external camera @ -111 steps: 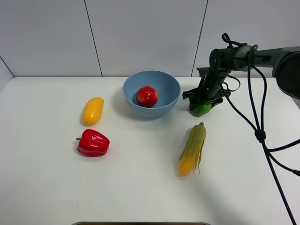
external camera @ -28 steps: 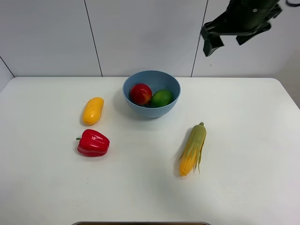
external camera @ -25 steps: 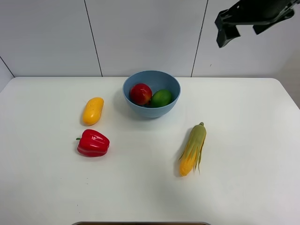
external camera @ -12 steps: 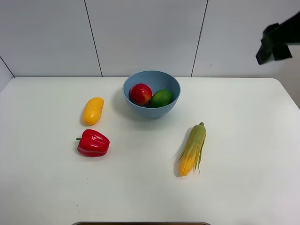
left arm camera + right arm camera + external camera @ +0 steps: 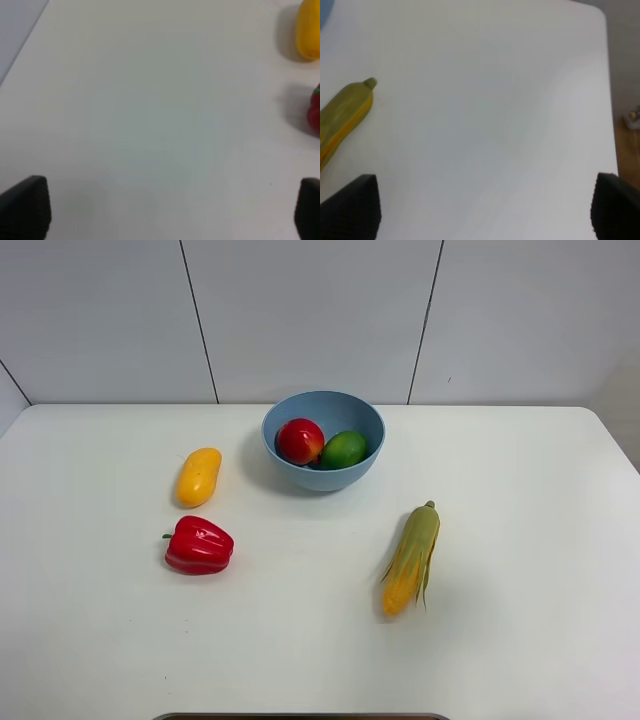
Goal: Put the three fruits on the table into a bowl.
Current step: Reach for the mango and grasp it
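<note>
Two fruits in the bowl (image 5: 331, 481), one out on the table (image 5: 300, 650).
The apple (image 5: 300, 440) and lime (image 5: 344, 449) sit side by side inside the bowl near the table's far edge; the mango (image 5: 198, 476) lies toward the left edge. Left gripper (image 5: 165, 210) and right gripper (image 5: 482, 207) both hang with jaws wide apart, gripping nothing.

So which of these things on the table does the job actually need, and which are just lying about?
Part of the job:
round light-blue plastic bowl
round red-and-yellow apple-like fruit, in the bowl
small round green lime, in the bowl
oblong yellow-orange mango, on the white table

Just lying about:
glossy red bell pepper
yellow corn cob with green husk
</note>
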Tool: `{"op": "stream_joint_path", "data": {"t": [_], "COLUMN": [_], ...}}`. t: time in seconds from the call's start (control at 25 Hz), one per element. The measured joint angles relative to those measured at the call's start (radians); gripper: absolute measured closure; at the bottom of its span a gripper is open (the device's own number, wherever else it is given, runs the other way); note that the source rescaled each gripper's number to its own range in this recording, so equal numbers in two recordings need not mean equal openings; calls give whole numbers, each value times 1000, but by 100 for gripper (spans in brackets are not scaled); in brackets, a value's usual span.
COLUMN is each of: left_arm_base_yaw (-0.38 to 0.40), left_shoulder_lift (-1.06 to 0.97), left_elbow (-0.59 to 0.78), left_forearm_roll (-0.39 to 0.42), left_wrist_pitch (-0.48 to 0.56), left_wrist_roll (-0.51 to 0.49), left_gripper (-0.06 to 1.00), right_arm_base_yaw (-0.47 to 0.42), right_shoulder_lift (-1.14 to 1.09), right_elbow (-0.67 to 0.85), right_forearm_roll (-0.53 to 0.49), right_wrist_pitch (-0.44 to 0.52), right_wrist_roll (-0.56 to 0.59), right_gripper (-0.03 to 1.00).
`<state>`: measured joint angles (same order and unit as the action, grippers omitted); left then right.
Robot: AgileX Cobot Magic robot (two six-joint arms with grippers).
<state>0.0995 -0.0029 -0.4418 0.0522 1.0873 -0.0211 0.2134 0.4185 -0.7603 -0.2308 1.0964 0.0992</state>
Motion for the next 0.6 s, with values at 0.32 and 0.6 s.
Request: {"op": "stream_joint_path", "data": {"t": [0.32, 0.6], "left_arm_base_yaw": [0, 0], "left_shoulder_lift": [0, 0], "left_elbow": [0, 0], "left_forearm_roll": [0, 0], "left_wrist_pitch": [0, 0], "left_wrist_roll": [0, 0], "left_gripper": [-6, -6], "right_arm_base_yaw": [-136, -136], "right_shoulder_lift": [-399, -421], "right_elbow": [184, 198], "right_forearm_roll": [93, 130], "right_wrist_pitch": [2, 2], "right_wrist_roll": [0, -18], "right_gripper": [46, 46]}}
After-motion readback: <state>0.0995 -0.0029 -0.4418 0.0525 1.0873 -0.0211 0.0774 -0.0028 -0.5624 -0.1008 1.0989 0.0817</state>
